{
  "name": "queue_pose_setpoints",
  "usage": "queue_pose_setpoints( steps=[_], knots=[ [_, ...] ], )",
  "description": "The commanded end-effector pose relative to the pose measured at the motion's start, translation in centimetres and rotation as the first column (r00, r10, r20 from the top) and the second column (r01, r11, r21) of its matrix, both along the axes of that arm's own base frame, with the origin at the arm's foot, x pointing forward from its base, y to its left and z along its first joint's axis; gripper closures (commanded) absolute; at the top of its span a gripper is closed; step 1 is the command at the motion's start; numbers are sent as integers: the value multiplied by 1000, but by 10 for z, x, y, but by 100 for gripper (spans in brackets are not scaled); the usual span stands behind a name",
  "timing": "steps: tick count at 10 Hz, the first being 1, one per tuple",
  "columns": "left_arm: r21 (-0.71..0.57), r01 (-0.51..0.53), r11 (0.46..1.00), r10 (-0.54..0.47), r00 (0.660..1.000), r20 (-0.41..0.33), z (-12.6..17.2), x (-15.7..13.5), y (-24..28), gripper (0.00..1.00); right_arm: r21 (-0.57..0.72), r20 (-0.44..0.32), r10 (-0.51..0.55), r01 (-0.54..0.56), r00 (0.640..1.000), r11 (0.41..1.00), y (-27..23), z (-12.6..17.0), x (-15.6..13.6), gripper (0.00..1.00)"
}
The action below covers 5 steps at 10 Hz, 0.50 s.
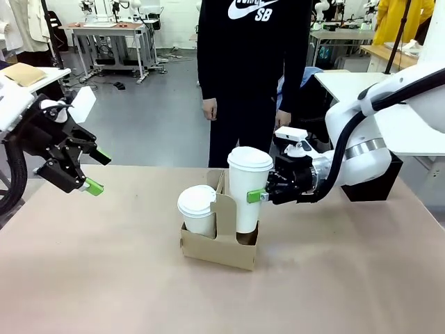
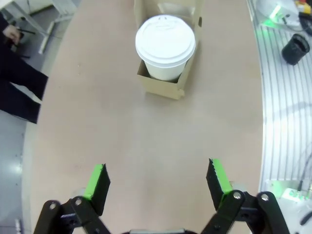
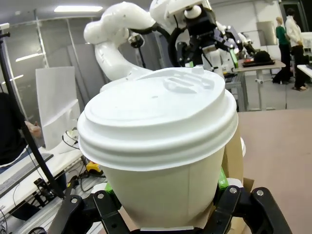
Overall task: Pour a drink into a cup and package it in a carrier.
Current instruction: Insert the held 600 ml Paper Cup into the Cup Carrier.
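- Right wrist view: closest to the camera, the right gripper (image 3: pixel 165 204) had its two fingers closed around the tall white cup (image 3: pixel 161 146), low on its sides. The cup had a white lid on and looked very big here.
- In the front view, the cup (image 1: pixel 247 191) was just entering the right-hand well of the brown cardboard carrier (image 1: pixel 219 243). The right gripper (image 1: pixel 268 195) held it from the right side, about halfway up.
- A shorter white cup with a lid (image 1: pixel 197 209) sat in the left well, on the other side of the handle panel (image 1: pixel 224 209).
- The carrier stood near the middle of the table (image 1: pixel 104 278), well away from every edge, with lots of bare table all around it.
- The left gripper (image 1: pixel 87 170) hung in the air far off to the left, fingers wide apart and holding nothing. In the left wrist view its green pads (image 2: pixel 97 180) pointed across bare table toward the carrier (image 2: pixel 163 83).
- A black box (image 1: pixel 375 181) sat behind the right arm, and a person (image 1: pixel 250 76) stood at the far side.
- What could go wrong, I think: if the fingers pulled back crooked, they could drag the tall cup and tip it, or slide the light carrier. Squeezing too hard could dent the paper and pop the lid.
- The cup did not yet sit all the way down in its well.
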State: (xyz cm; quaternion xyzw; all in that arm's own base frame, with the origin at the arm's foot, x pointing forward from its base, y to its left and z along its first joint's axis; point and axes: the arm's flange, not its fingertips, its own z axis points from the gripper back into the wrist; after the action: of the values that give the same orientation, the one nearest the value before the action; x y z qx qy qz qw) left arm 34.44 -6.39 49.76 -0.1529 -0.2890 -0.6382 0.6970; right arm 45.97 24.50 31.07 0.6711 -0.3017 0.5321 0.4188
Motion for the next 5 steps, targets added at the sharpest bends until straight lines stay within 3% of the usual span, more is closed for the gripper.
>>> queue_pose_setpoints(
  steps=[1,5],
  knots=[
    [-13,2,1000,-1,1000,12,2,2,-3,0,4,52,28,-28,998,1000,13,-12,5,19],
    [-13,2,1000,-1,1000,12,2,2,-3,0,8,115,29,-30,993,1000,16,-50,7,19]
  ],
)
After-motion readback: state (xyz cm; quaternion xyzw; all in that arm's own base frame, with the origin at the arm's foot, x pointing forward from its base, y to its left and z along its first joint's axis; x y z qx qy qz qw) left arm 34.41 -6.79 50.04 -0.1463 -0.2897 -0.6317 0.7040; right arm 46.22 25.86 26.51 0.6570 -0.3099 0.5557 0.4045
